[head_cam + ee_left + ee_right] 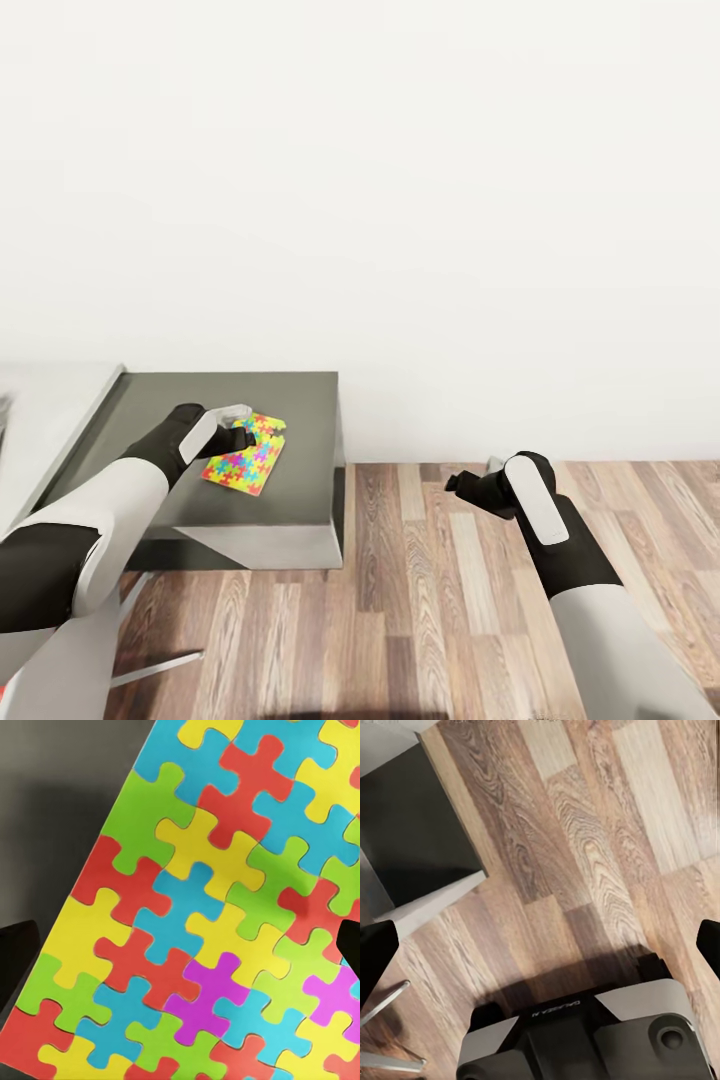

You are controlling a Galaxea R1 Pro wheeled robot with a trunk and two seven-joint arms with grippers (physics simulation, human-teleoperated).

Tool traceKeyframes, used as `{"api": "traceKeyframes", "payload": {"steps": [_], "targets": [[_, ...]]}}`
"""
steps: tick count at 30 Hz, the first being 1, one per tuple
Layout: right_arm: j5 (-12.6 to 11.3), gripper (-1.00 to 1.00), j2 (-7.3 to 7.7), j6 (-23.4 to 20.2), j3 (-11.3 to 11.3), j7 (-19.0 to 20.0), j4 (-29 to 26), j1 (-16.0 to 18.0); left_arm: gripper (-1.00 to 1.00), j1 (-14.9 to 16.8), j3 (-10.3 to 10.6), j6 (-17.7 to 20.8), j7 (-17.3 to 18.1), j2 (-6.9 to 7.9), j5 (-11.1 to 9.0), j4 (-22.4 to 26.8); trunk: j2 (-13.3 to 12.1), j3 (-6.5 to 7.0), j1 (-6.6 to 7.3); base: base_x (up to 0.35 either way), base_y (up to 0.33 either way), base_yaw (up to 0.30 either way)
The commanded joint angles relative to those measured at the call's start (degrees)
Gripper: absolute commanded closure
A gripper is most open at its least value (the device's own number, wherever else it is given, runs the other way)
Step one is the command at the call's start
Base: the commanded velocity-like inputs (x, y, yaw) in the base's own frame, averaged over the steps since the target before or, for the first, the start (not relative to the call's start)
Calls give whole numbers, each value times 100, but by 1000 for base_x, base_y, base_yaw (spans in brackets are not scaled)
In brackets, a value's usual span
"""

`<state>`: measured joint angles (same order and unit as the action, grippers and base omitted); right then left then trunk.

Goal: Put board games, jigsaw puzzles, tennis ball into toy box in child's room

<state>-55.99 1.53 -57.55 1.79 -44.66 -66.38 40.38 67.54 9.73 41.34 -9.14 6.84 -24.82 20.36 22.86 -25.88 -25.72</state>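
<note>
Multicoloured jigsaw puzzle (245,455) under left tool (243,428)

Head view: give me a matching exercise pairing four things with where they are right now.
Things:
1. puzzle
2. left gripper
3. right gripper
4. table

Places:
A. over the wooden floor
B. against the white wall
C. flat on the dark table top
D. over the puzzle

Pairs: 1-C, 2-D, 3-A, 4-B
</note>
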Motion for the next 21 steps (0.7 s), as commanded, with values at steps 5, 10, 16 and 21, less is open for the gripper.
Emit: {"api": "traceKeyframes", "payload": {"steps": [5, 10, 16, 21], "targets": [[-52, -100, 8, -11, 16, -60, -3, 5, -100, -4, 20, 6, -18, 1, -232, -340, 6, 16, -6, -7, 0, -210], [-52, -100, 10, -11, 20, -60, 0, 5, -100, -4, 20, 6, -18, 1, -232, -340, 6, 30, -6, -132, 0, -111], [-52, -100, 13, -11, 16, -60, 2, 6, -100, -4, 20, 6, -18, 1, -233, -340, 6, 32, -6, -43, 0, -13], [-52, -100, 15, -11, 21, -60, 83, 8, -100, -4, 20, 6, -18, 1, -233, -340, 6, 33, -6, -7, -6, -1]]}}
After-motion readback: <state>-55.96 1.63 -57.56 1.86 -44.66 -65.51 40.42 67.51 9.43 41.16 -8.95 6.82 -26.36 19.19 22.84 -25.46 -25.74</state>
